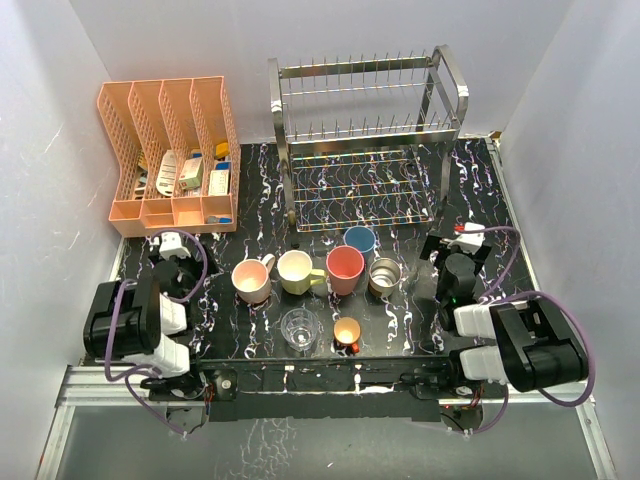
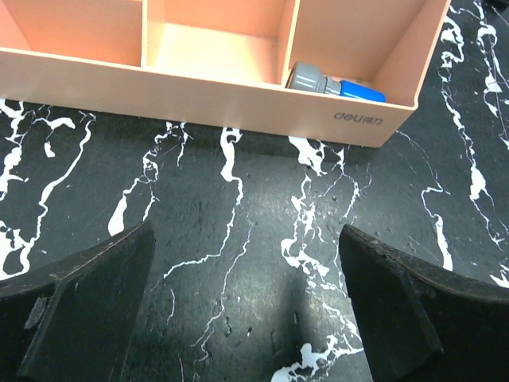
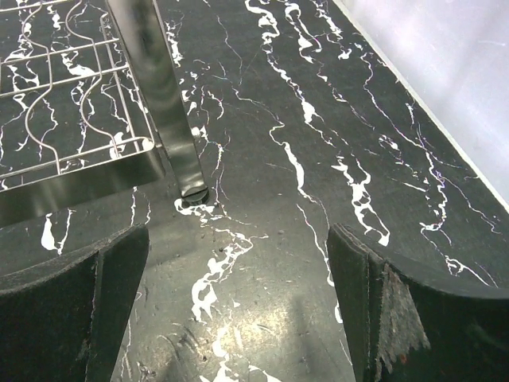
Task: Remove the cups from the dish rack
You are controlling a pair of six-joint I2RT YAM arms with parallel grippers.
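Observation:
The chrome wire dish rack (image 1: 365,140) stands at the back with no cups on it; its front right leg shows in the right wrist view (image 3: 163,95). In front of it on the black marble table stand the light blue tumbler (image 1: 360,240), pale pink mug (image 1: 250,279), yellow mug (image 1: 296,271), salmon-red cup (image 1: 345,268), steel cup (image 1: 384,276), clear glass (image 1: 300,330) and small orange mug (image 1: 347,331). My left gripper (image 1: 168,245) is open and empty at the left, just before the peach organizer. My right gripper (image 1: 462,240) is open and empty right of the steel cup.
The peach slotted file organizer (image 1: 170,155) with small items stands at the back left; its front wall fills the top of the left wrist view (image 2: 199,87). White walls close the table at the left, back and right.

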